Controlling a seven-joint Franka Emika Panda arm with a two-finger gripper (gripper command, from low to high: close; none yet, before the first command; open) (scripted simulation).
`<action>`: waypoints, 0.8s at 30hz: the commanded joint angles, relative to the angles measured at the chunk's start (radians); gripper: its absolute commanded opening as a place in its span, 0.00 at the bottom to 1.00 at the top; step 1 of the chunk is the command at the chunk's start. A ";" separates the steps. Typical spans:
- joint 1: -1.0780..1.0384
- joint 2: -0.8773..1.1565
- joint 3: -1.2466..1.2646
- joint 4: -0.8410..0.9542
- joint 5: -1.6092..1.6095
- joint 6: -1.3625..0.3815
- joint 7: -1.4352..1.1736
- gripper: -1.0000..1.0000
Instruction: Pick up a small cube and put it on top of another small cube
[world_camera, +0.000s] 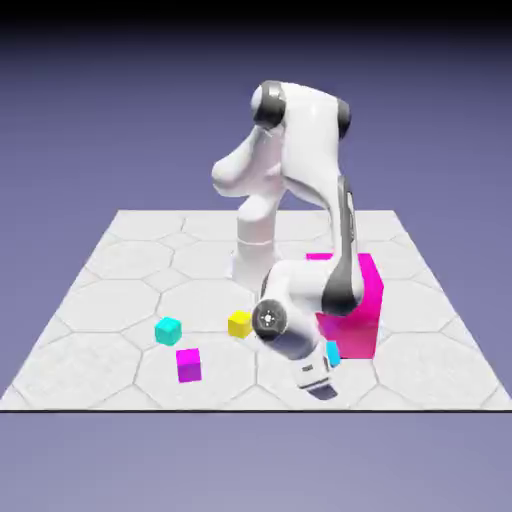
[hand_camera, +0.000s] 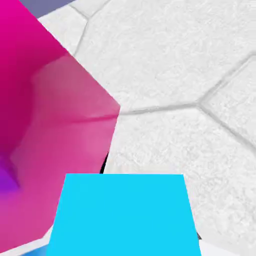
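My gripper (world_camera: 322, 385) pinches the small bright blue cube (world_camera: 332, 352) low over the table (world_camera: 120, 260), right beside the big magenta block (world_camera: 362, 300).

In the hand view the cube's flat, matte face (hand_camera: 122, 215) fills the bottom edge and hides my fingertips; the glossy block (hand_camera: 55, 110) looms left over grainy white hexagon tiles. Yellow (world_camera: 239, 323), cyan (world_camera: 168, 329) and small magenta (world_camera: 188, 363) cubes sit apart.
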 joint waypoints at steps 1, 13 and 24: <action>0.015 0.002 -0.011 -0.003 -0.007 0.002 0.043 0.00; 0.189 0.023 -0.145 -0.035 -0.099 0.012 0.565 0.00; 0.348 0.043 -0.268 -0.064 -0.184 0.021 1.044 0.00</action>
